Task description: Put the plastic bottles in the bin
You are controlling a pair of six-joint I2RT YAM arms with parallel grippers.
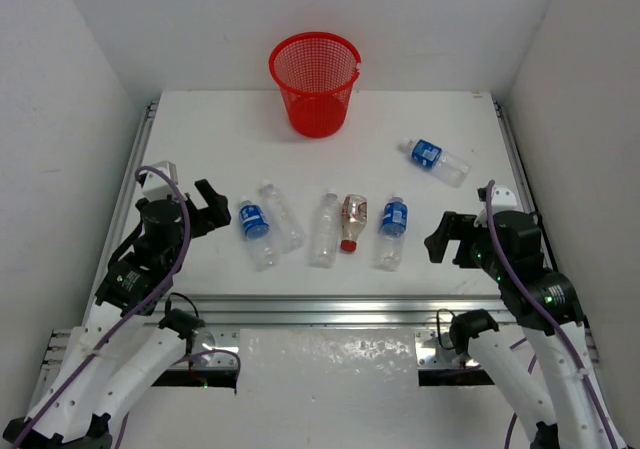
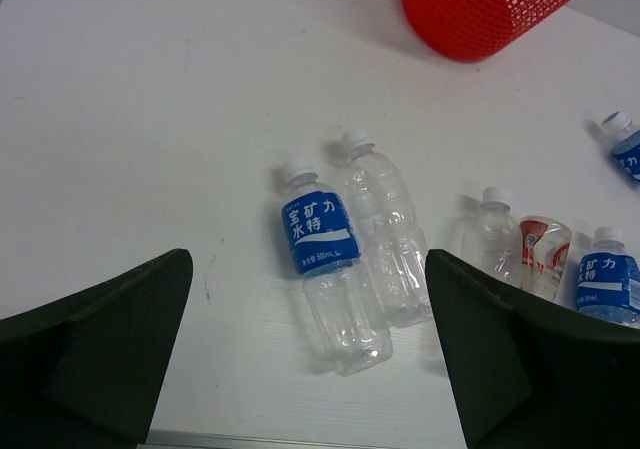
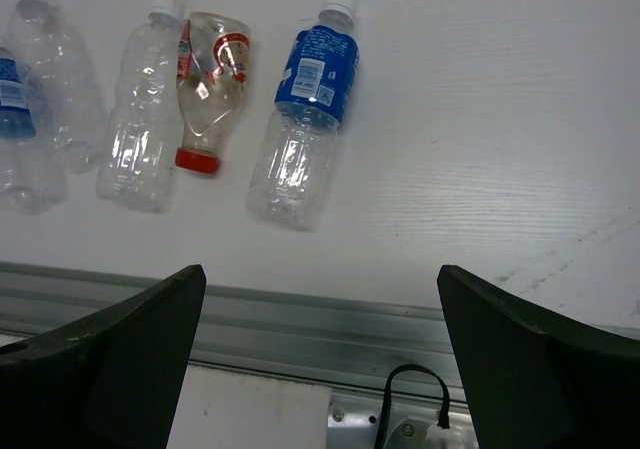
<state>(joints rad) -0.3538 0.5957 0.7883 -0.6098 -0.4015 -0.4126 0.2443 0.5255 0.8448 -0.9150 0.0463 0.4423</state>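
Plastic bottles (image 1: 324, 229): five lie in a row between the left gripper (image 1: 212, 207) and the right gripper (image 1: 437, 237), both with jaws spread and empty. Their long axes run near-to-far, caps toward the bin (image 1: 315, 109), except the red-brown-labelled bottle (image 1: 352, 221), whose cap points nearward. The sixth bottle (image 1: 435, 161), blue-labelled, lies diagonally further right on the table (image 1: 200, 139), cap pointing far-left.

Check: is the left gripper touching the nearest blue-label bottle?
Apart. The left wrist view shows the blue-label bottle between the open fingers of the left gripper, gaps on both sides.
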